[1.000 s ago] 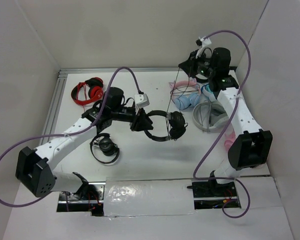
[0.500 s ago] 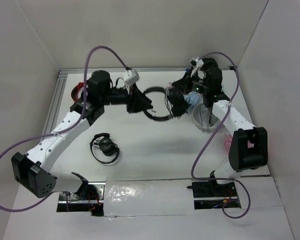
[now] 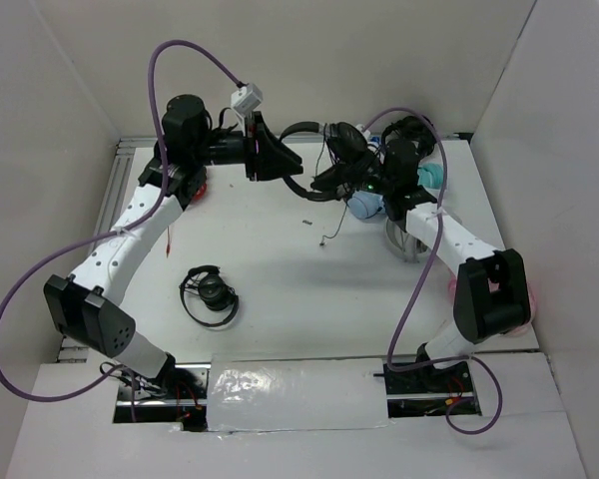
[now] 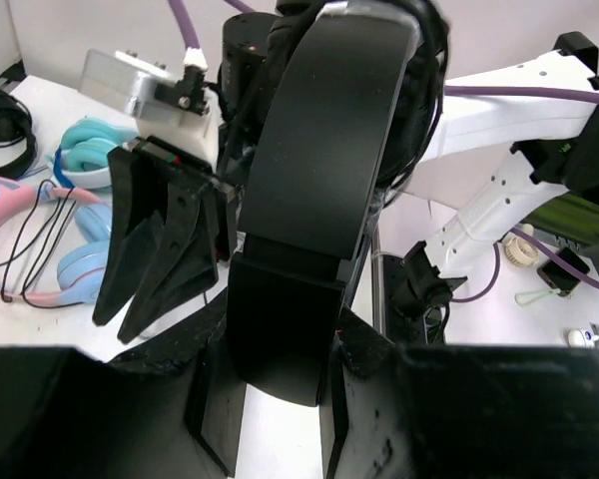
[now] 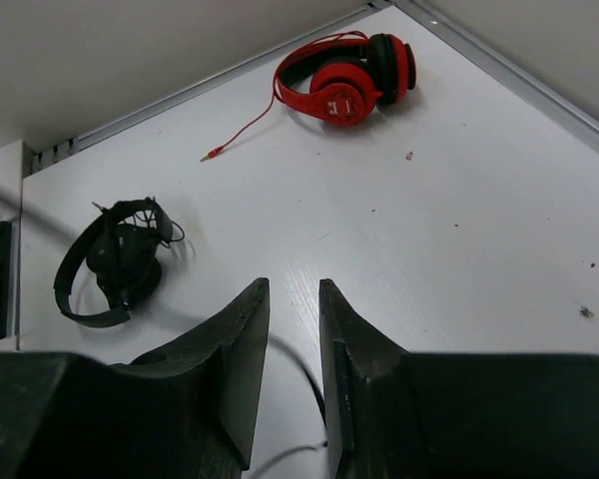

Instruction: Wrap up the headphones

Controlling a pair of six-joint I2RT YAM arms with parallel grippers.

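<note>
The black headphones hang in the air over the back of the table. My left gripper is shut on their headband, which fills the gap between its jaws. My right gripper sits right beside the ear pads, and its fingers also show in the left wrist view. In the right wrist view its jaws stand a narrow gap apart. The thin black cable runs loosely between them. The cable's free end dangles to the table.
A compact black pair lies front left, also in the right wrist view. The red pair lies back left, under my left arm. Blue headphones, a pink pair and a grey-white pair crowd the right. White walls enclose the table.
My left arm has lifted the headphones up and back, away from the table's middle. My right gripper came down from holding the cable taut and now sits at the ear pads.
</note>
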